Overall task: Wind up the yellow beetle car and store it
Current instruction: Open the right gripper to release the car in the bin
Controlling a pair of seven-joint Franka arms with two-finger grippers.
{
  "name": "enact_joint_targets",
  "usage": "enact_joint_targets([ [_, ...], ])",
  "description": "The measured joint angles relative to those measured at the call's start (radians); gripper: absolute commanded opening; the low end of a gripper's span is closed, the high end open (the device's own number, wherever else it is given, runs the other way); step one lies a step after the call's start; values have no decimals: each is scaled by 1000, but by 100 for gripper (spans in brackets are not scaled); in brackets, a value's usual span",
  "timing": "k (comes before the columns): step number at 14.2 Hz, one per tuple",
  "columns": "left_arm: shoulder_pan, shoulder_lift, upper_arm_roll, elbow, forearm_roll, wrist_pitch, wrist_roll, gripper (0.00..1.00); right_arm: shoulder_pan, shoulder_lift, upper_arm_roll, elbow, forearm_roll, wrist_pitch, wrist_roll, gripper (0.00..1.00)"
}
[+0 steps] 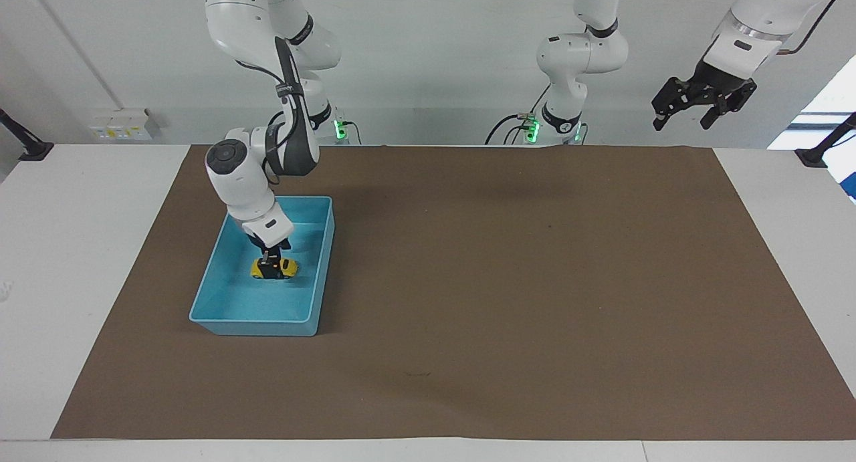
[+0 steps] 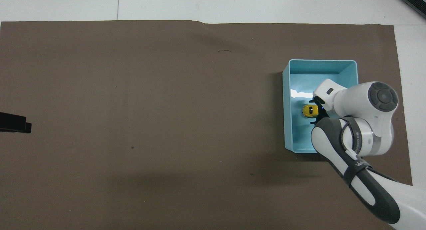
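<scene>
The yellow beetle car (image 1: 285,268) stands on its wheels on the floor of the light-blue bin (image 1: 254,327), about the middle of it. My right gripper (image 1: 271,264) reaches down into the bin, its jaws open, one on each side of the car. In the overhead view the car (image 2: 309,111) shows whole between the fingertips (image 2: 314,100) of the right gripper (image 2: 315,111), inside the bin (image 2: 321,62). My left gripper (image 1: 682,122) waits open and empty, raised high at the left arm's end of the table.
A brown mat (image 1: 508,281) covers most of the white table (image 1: 80,248). The bin stands on it toward the right arm's end. The tip of the left gripper (image 2: 15,126) shows at the overhead view's edge.
</scene>
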Motion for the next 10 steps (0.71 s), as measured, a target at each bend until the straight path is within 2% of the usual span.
enact_joint_targets([
  [6,0,0,0,0,0,0,0,100,-5,0,-1,45,0,-22,0,89],
  [10,0,0,0,0,0,0,0,100,-2,-6,2,115,0,-114,0,92],
])
